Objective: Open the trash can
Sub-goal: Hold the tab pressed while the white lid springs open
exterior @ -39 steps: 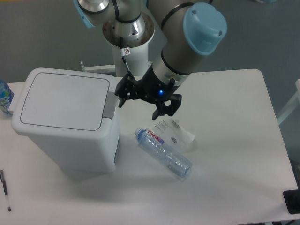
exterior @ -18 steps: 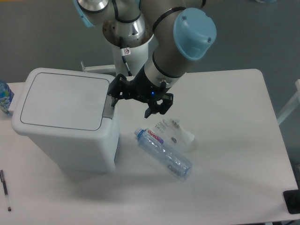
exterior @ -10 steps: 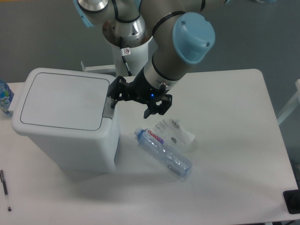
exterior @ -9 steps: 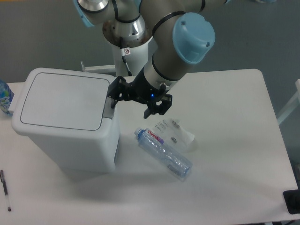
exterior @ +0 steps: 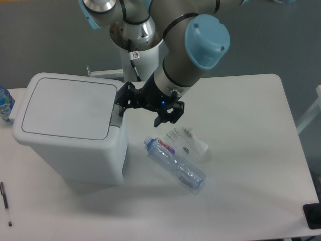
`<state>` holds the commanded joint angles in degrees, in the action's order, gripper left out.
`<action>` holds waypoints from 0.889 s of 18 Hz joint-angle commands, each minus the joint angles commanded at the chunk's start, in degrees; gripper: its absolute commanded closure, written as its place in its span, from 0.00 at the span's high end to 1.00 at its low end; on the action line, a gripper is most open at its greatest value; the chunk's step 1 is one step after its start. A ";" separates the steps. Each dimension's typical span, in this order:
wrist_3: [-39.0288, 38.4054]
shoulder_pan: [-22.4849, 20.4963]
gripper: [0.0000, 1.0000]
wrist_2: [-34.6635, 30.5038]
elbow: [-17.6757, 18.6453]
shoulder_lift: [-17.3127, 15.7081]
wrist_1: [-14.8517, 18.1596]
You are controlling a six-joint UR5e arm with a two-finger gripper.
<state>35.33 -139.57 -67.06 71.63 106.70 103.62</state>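
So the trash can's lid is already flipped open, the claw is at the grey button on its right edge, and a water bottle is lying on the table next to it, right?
Not quite. The camera view shows the trash can with its lid flat and closed, not flipped open. The rest holds: the claw is at the grey button on its right edge, and the water bottle lies on the table beside it.

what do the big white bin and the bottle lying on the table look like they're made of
The large white rectangular trash can looks like moulded plastic with a matte-to-satin finish: rounded corners, uniform colour, soft highlights. Its grey latch button seems to be plastic too. The clear bottle with the red label looks like thin transparent plastic: the table shows through it, with ribbed, glinting walls.
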 joint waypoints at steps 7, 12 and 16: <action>0.00 0.00 1.00 0.00 0.00 0.00 -0.09; 0.17 0.00 1.00 -0.09 -0.61 -0.26 -0.09; 0.88 -0.79 1.00 -0.09 -1.32 -0.44 -1.83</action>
<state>36.21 -140.36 -67.15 70.31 106.26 101.79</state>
